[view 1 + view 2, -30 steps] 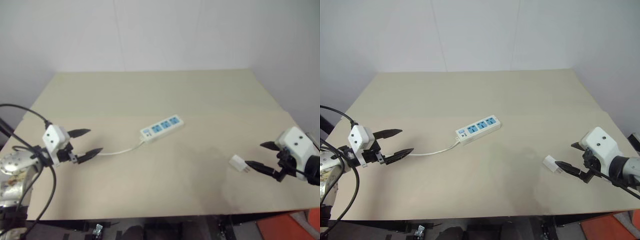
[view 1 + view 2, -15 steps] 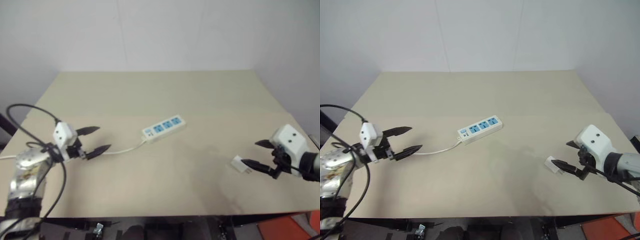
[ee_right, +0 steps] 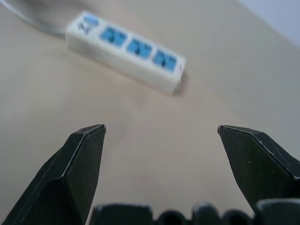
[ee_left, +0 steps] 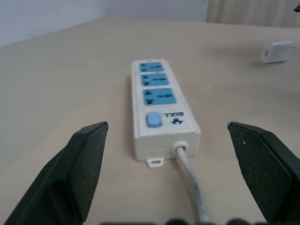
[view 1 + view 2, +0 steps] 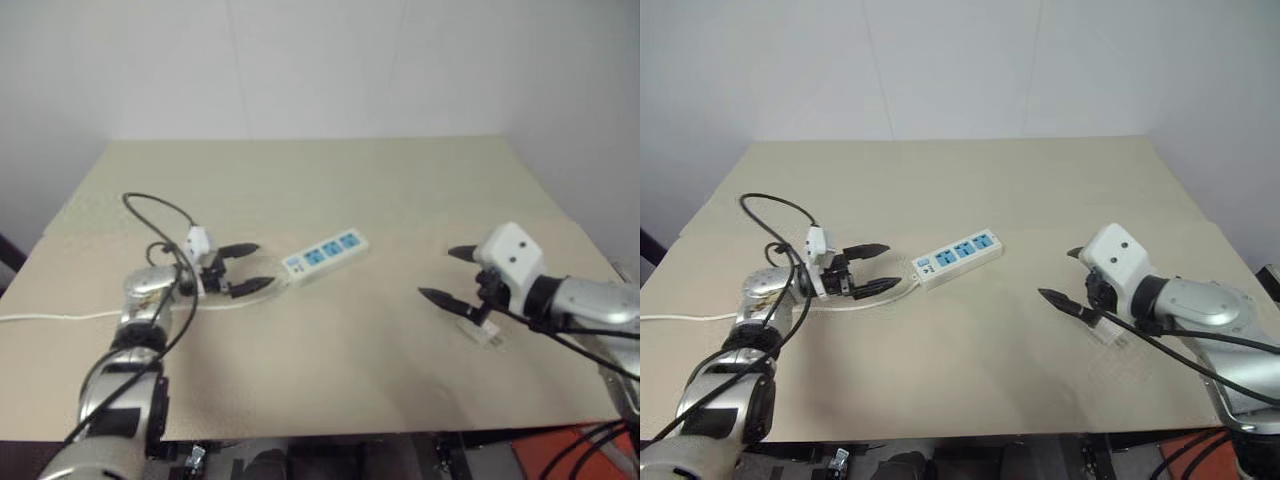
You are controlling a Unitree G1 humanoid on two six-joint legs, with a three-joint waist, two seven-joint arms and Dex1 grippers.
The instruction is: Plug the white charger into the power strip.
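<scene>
Both pincers (image 5: 245, 269) (image 5: 447, 274) now nearer strip (image 5: 325, 255).

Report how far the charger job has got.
Nothing is done yet. The white charger lies loose on the table, away from the power strip, whose three blue sockets are free. In hand: the left gripper is open at the strip's cord end; the right gripper is open above the charger, holding nothing. Left: grasp the charger, carry it over, push it into a socket.

Flat beige rectangular tabletop (image 5: 1040, 190), matte. Plain white wall (image 5: 960, 60) behind its far edge. Orange object (image 5: 590, 452) on floor, near right.
</scene>
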